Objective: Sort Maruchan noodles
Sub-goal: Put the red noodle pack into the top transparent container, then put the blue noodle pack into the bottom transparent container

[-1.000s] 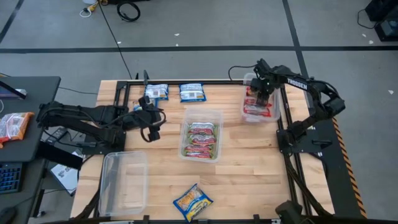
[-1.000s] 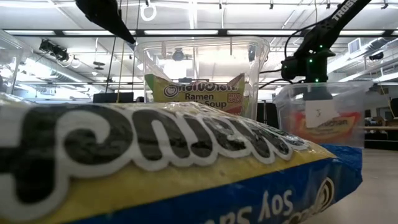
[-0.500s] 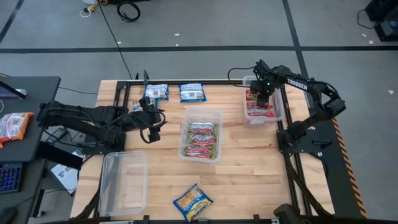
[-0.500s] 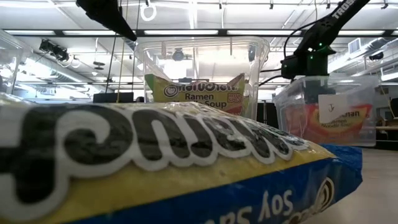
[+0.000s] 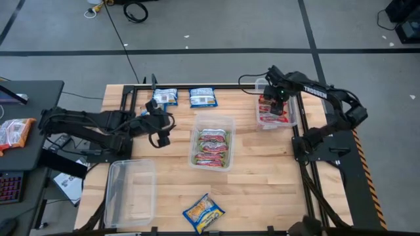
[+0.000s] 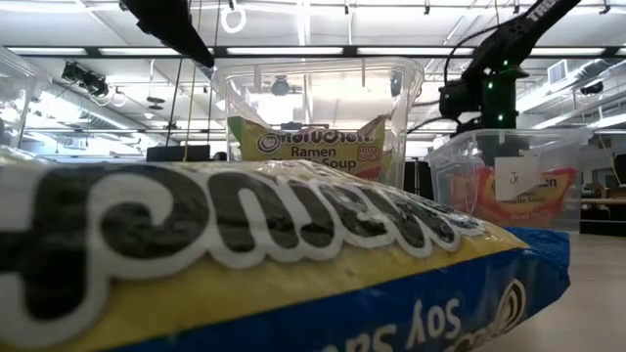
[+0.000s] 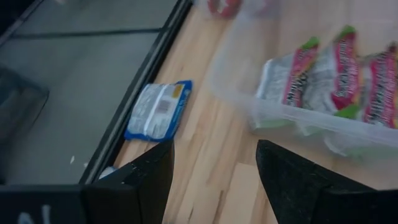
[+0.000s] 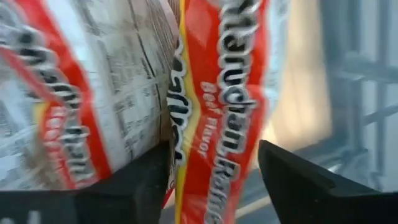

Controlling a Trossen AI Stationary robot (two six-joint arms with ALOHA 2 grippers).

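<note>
The middle clear tub (image 5: pixel 212 140) holds the silvery green-pink Maruchan packets (image 5: pixel 211 147) and serves as landmark: beyond it at the table's far edge lie two blue packets (image 5: pixel 184 97), toward the near edge lies a blue-and-yellow packet (image 5: pixel 203 212), and an empty tub (image 5: pixel 130 191) sits on its left and nearer. To its right and farther back, the right gripper (image 5: pixel 275 99) hangs inside the right-hand tub (image 5: pixel 293 113) with its jaws spread, right above the red-and-white beef packets (image 8: pixel 217 118) lying there, gripping none. The left gripper (image 5: pixel 162 129) hovers just left of the middle tub, jaws apart and empty.
</note>
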